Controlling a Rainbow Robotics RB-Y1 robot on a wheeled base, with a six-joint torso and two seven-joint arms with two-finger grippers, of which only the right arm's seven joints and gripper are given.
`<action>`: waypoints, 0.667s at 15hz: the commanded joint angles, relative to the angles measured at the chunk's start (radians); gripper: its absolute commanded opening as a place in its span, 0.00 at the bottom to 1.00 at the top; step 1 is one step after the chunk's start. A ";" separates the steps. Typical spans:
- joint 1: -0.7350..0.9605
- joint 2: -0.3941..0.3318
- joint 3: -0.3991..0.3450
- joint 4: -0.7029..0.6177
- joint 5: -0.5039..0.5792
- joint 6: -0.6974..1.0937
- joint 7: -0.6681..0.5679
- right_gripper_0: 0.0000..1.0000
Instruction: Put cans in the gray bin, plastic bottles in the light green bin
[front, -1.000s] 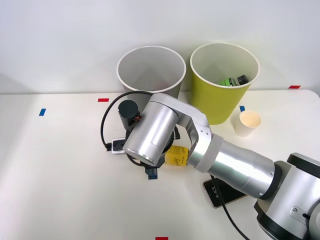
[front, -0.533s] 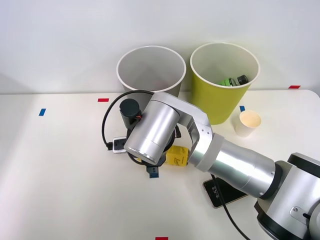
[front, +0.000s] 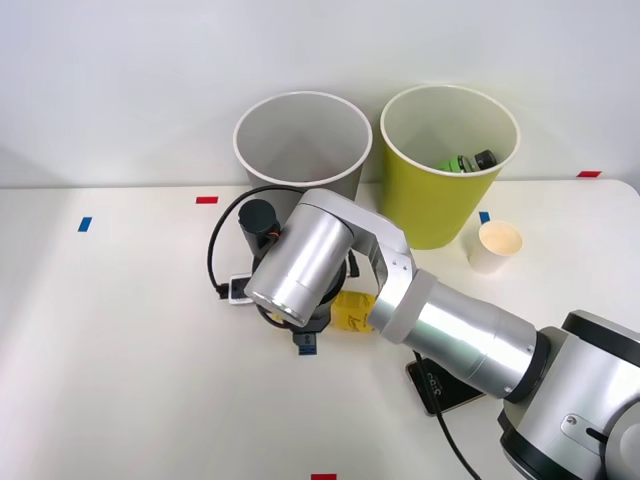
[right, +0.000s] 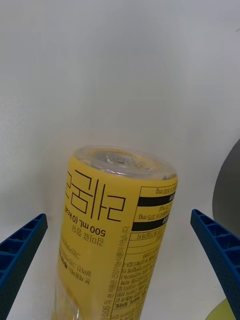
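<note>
A plastic bottle with a yellow printed label (front: 353, 310) lies on the white table, partly under my right arm. In the right wrist view the same bottle (right: 110, 235) sits between my two blue fingers, which stand wide apart at the corners without touching it; my right gripper (right: 117, 216) is open. One blue finger (front: 306, 345) peeks out below the wrist. The gray bin (front: 246, 160) stands at the back, just behind the arm. To its right is the light green bin (front: 440, 205), with a green bottle (front: 462, 162) lying inside.
A white paper cup (front: 496, 246) stands right of the light green bin. A phone (front: 442, 386) lies on the table under my forearm. A black cable (front: 214, 262) loops to the left of the wrist. Red and blue tape marks dot the table.
My right arm's wrist has shifted slightly to the left over the yellow-labelled bottle. The bottle and both bins have stayed put.
</note>
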 joint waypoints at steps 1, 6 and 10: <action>0.001 -0.002 0.000 0.001 0.000 0.000 0.014 1.00; 0.007 -0.004 0.000 0.001 0.000 0.000 0.028 1.00; 0.026 -0.001 0.000 0.001 0.009 -0.016 0.030 1.00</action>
